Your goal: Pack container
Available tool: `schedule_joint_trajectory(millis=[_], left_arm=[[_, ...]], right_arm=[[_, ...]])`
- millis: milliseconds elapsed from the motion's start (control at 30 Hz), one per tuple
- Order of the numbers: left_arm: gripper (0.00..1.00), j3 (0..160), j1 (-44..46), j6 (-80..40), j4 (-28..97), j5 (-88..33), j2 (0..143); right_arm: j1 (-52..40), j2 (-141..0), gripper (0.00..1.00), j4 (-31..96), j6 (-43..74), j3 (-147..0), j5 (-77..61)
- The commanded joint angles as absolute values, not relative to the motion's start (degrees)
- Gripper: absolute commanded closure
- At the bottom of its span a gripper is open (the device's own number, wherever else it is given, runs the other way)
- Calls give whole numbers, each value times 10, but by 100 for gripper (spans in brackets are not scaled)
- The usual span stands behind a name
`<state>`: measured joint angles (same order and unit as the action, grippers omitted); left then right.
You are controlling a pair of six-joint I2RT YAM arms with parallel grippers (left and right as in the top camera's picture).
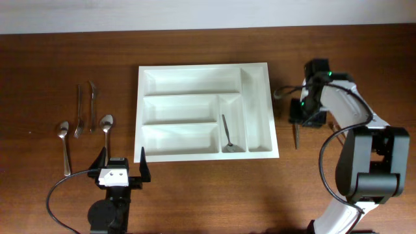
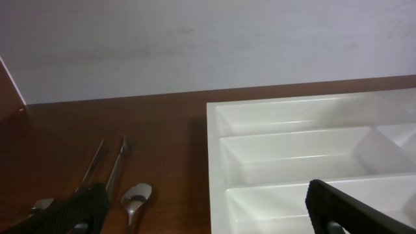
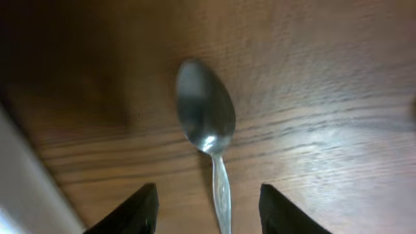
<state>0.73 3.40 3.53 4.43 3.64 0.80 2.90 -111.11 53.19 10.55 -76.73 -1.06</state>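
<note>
Picking the next piece: the right tool [image 3: 207,192] hangs over a spoon [image 3: 207,117] on the desk [image 3: 325,97], jaws spread either side of the handle, pinching nothing. The container [image 1: 146,117] sits mid-desk, just left of that spoon. Next move, est.: lower, close on the handle, carry to a compartment. The left tool [image 1: 122,161] is spread and empty, near the container's front-left corner. One utensil [image 1: 227,133] lies in a vertical compartment; type unclear. In the overhead view the arm hides most of the spoon.

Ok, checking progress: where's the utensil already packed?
Overhead, the utensil lies inside the container, in its shorter vertical compartment, right of the lower two long ones.
</note>
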Motion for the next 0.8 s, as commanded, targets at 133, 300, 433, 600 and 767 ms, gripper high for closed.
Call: schedule_joint_trajectory(millis=[133,300,433,600,767], left_arm=[[1,5,32,44,44,43,4],[1,5,32,44,44,43,4],[1,5,32,44,44,43,4],[1,5,32,44,44,43,4],[1,5,32,44,44,43,4]], right_arm=[[25,-1103,54,478,107,-694,-15],[25,-1104,55,440,108,-667,-15],[25,-1104,63,426,103,-666,-15],[25,-1104,89,420,97,-666,-15],[25,-1104,96,411,97,-666,-15]])
